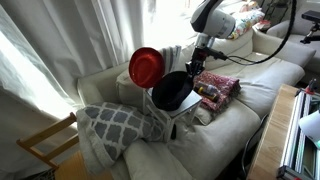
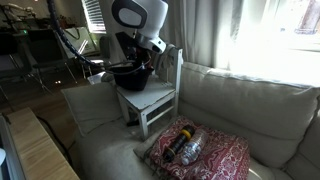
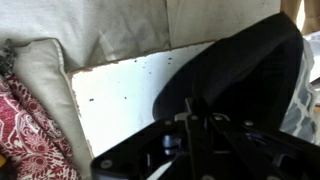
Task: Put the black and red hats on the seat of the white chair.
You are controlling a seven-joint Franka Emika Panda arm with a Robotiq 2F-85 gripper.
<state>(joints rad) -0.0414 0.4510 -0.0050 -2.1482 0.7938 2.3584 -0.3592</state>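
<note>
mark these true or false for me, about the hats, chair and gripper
1. The gripper has the black hat over the seat of the white chair. True.
2. The white chair stands on the floor. False: it stands on the sofa.
3. The red hat is in the gripper. False: the gripper grips the black hat; the red hat sits beside it, apart from the fingers.
4. A red patterned cushion lies on the sofa next to the chair. True.
5. The seat is covered by a towel. False: the wrist view shows bare white seat beside the black hat.
</note>
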